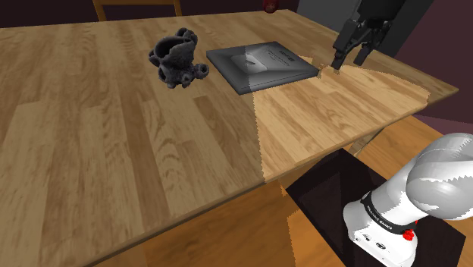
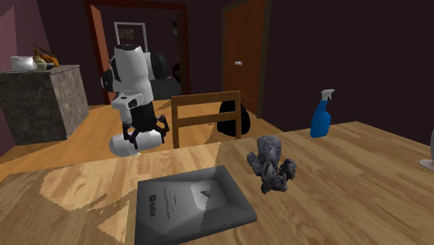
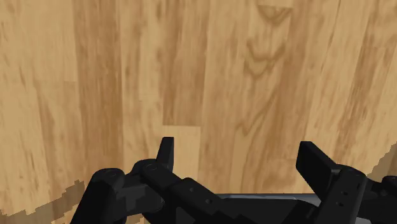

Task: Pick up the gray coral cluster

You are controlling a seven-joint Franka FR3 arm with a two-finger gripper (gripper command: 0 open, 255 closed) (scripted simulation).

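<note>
At a corner of the gray slab, your tool is hanging over the desk, fingers apart; the gray coral cluster is sitting by the slab's opposite edge, seemingly clear of it.

Bench: light-brown plank-topped wooden bench, partly in shade.
Chair: brown slat-backed wooden chair at its far edge.
Walls: dark maroon walls; brown wooden door.
Counter: grey, possibly stone-faced counter on orange wooden floor.

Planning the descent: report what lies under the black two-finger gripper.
Bare wooden tabletop shows under the open black two-finger gripper, nothing between its fingers; a flat grey slab lies beside it. The hand's body hides the wood below it.
</note>
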